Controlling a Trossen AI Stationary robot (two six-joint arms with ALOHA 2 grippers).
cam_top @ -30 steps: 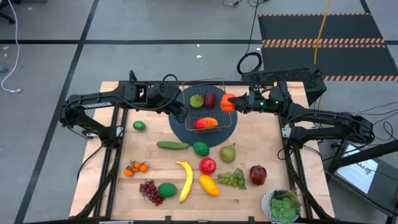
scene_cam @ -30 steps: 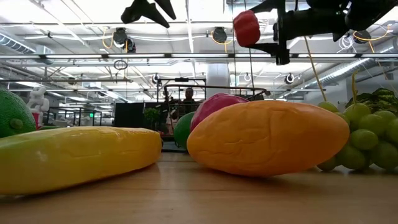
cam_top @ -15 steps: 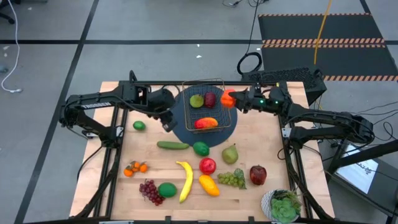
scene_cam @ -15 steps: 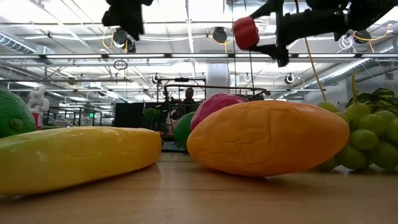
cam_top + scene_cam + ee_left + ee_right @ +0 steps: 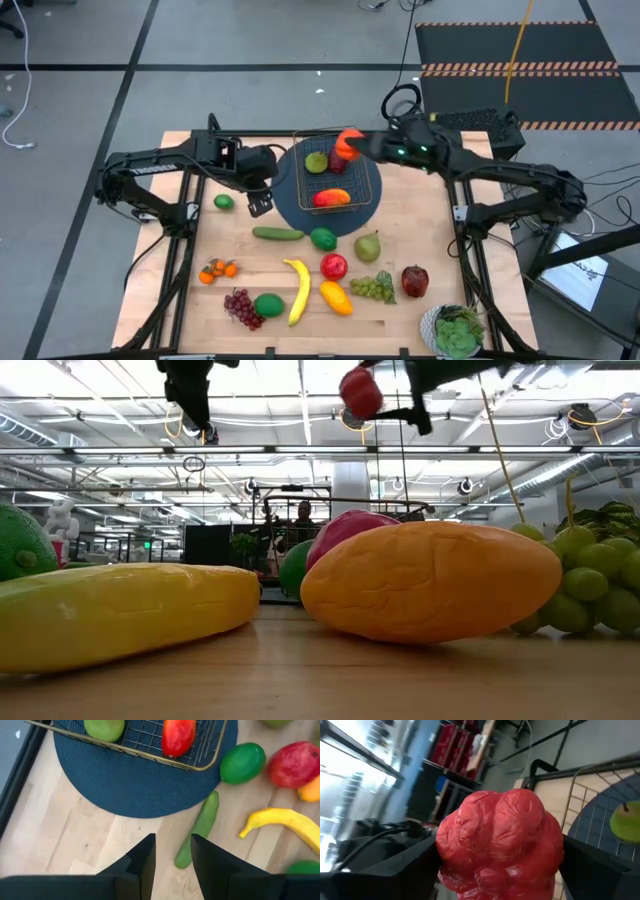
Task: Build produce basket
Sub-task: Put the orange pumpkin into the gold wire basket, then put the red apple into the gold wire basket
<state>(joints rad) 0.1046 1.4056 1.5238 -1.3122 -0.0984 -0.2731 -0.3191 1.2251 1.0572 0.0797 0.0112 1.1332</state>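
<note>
The wire basket (image 5: pixel 358 185) stands on a round dark-blue mat (image 5: pixel 290 210) and holds a green fruit (image 5: pixel 316 162), a dark red one (image 5: pixel 338 161) and a red-yellow mango (image 5: pixel 332 198). My right gripper (image 5: pixel 352 145) is shut on a lumpy red toy fruit (image 5: pixel 500 840) high over the basket's far side. My left gripper (image 5: pixel 172 865) hangs left of the mat, pointing down, open by a narrow gap with nothing in it. Below it lies the cucumber (image 5: pixel 199 829). My right gripper pinches the red fruit by its two opposite sides (image 5: pixel 445 855) between its two fingers (image 5: pixel 395 875). The fingers come level from the table's right side. The fruit is lifted clear, high above the basket (image 5: pixel 360 392).
Loose produce lies on the near half of the table: a lime (image 5: pixel 224 202), pear (image 5: pixel 367 246), red apples (image 5: pixel 334 266), banana (image 5: pixel 298 290), orange mango (image 5: pixel 336 297), green grapes (image 5: pixel 372 288), purple grapes (image 5: pixel 242 307), oranges (image 5: pixel 217 270). A potted plant (image 5: pixel 458 332) stands at the near right corner.
My right gripper has risen and gone toward the table's left with the red fruit, from beside the basket's right rim to above its far side. My left gripper has drawn back from the basket toward the table's left and near edge and tipped downward.
</note>
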